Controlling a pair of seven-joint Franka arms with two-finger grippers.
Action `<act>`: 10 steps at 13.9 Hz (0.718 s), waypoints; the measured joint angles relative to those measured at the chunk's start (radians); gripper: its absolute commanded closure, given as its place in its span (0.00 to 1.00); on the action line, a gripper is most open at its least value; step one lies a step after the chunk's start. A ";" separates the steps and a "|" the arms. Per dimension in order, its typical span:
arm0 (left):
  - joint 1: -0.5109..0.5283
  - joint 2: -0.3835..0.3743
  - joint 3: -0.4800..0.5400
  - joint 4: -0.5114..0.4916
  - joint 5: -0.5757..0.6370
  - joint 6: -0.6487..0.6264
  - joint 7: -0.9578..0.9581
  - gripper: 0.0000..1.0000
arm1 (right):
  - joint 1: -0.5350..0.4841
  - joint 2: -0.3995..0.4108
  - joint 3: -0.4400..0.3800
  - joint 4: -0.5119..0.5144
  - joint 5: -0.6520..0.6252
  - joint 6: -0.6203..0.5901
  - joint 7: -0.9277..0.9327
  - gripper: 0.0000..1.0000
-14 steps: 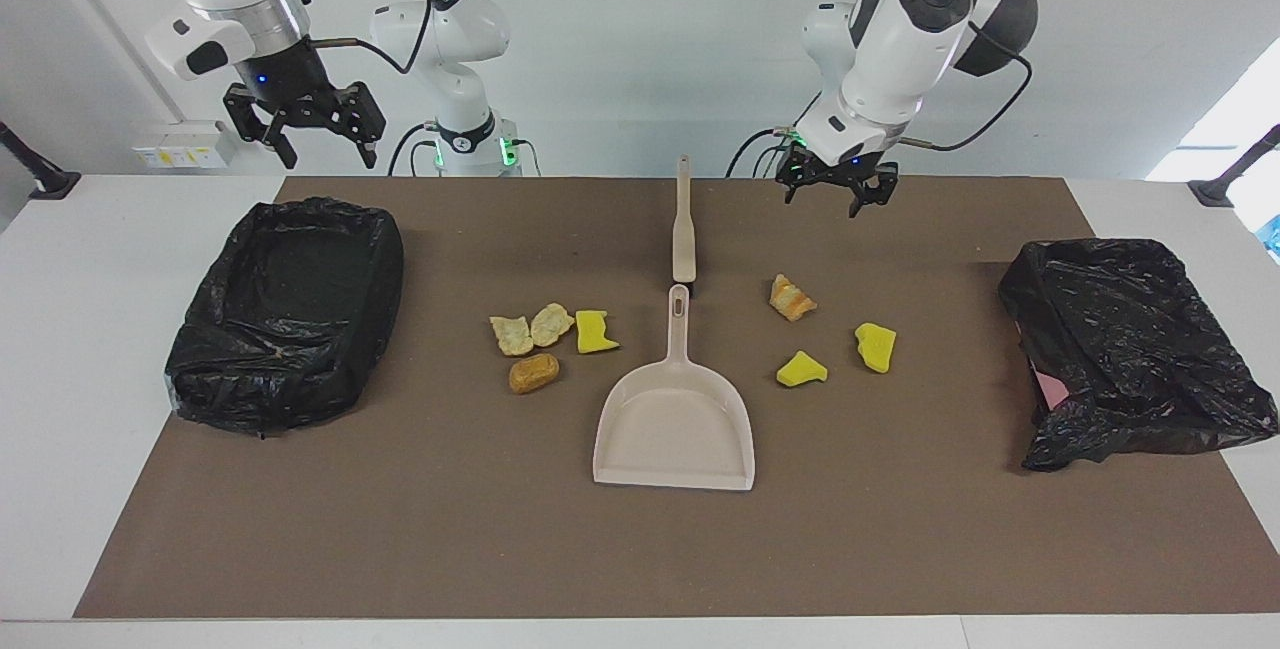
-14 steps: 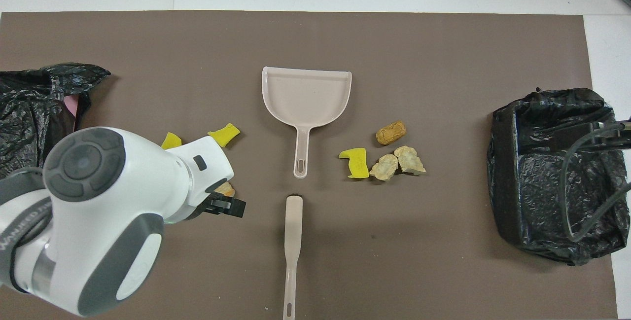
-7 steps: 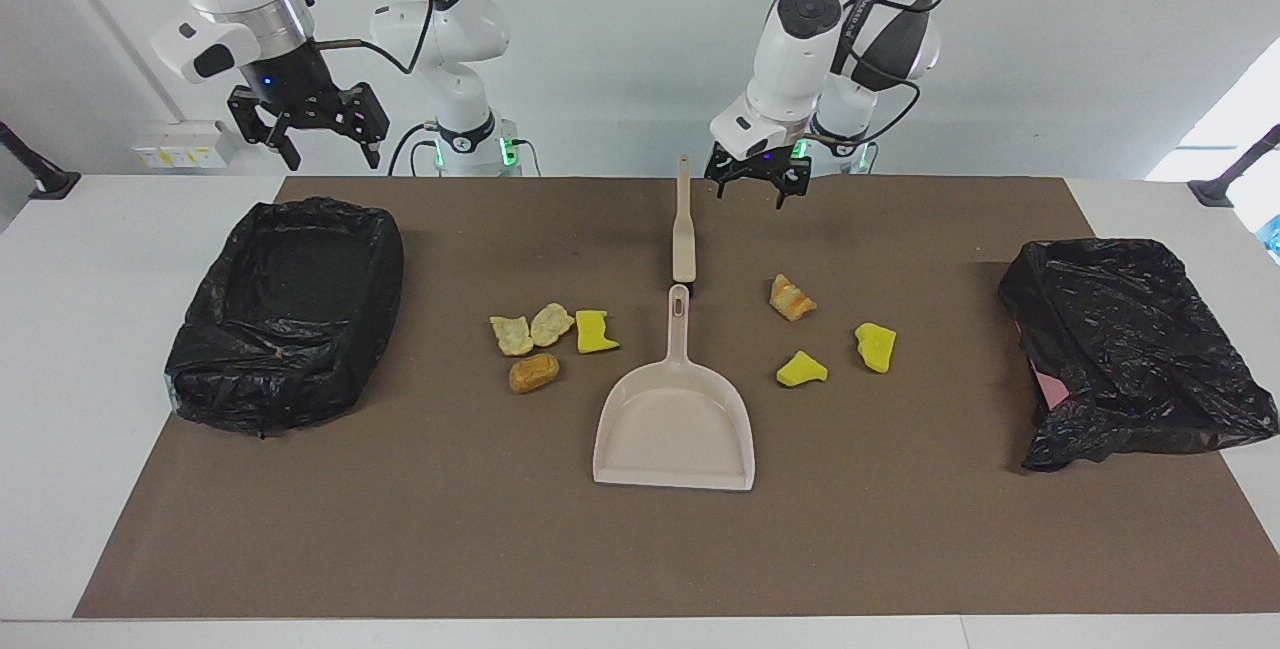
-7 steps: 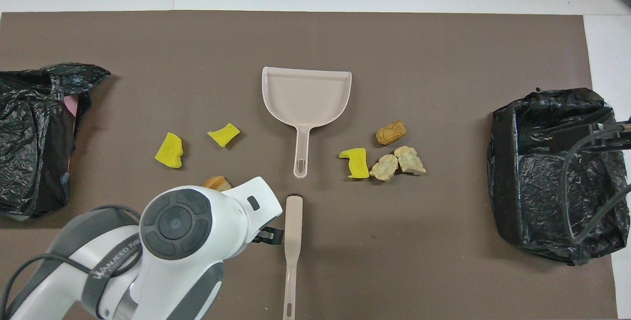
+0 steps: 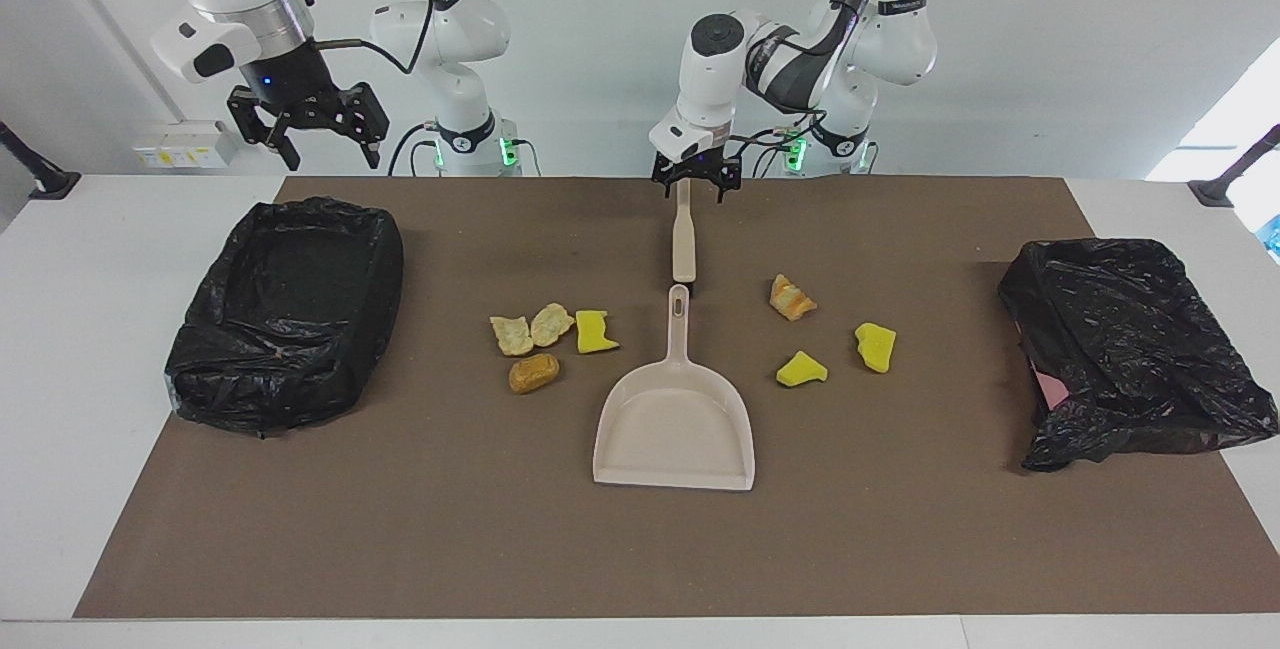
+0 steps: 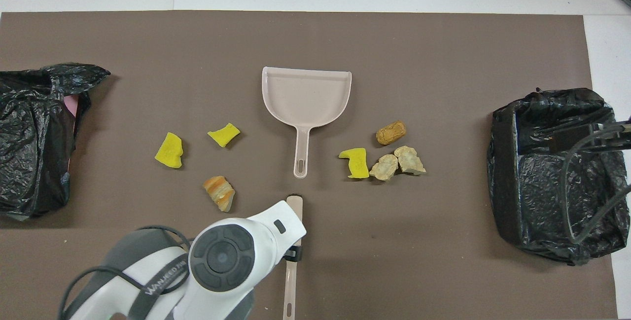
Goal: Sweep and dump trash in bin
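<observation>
Seven trash scraps lie on the brown mat around the beige dustpan (image 5: 675,424) (image 6: 306,95). Toward the right arm's end are two tan lumps (image 5: 512,334) (image 5: 551,323), a yellow sponge chunk (image 5: 596,331) and a brown lump (image 5: 534,372). Toward the left arm's end are an orange bread piece (image 5: 791,297) (image 6: 220,193) and two yellow chunks (image 5: 801,369) (image 5: 875,346). The beige brush (image 5: 683,239) (image 6: 294,206) lies flat, nearer to the robots than the dustpan. My left gripper (image 5: 697,187) (image 6: 293,253) is open, low over the brush handle's end, a finger on each side. My right gripper (image 5: 305,124) is open and waits high.
A bin lined with a black bag (image 5: 290,309) (image 6: 552,177) stands at the right arm's end of the mat, below my right gripper. A second black bag bin (image 5: 1130,349) (image 6: 29,132) sits at the left arm's end.
My left gripper has swung from above the orange bread piece across to the brush handle's end and come down lower. The right arm has barely moved. Nothing on the mat has moved.
</observation>
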 measured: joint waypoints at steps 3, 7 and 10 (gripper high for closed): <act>-0.018 0.000 0.001 -0.022 0.000 0.014 -0.012 0.00 | 0.000 0.000 0.000 -0.001 0.000 0.000 0.000 0.00; -0.019 0.002 0.003 -0.041 0.000 0.020 -0.012 0.14 | 0.000 0.000 0.000 -0.001 0.000 0.000 0.000 0.00; -0.020 0.010 0.003 -0.044 0.000 0.023 -0.013 0.53 | 0.000 0.000 0.000 -0.001 0.000 0.000 0.000 0.00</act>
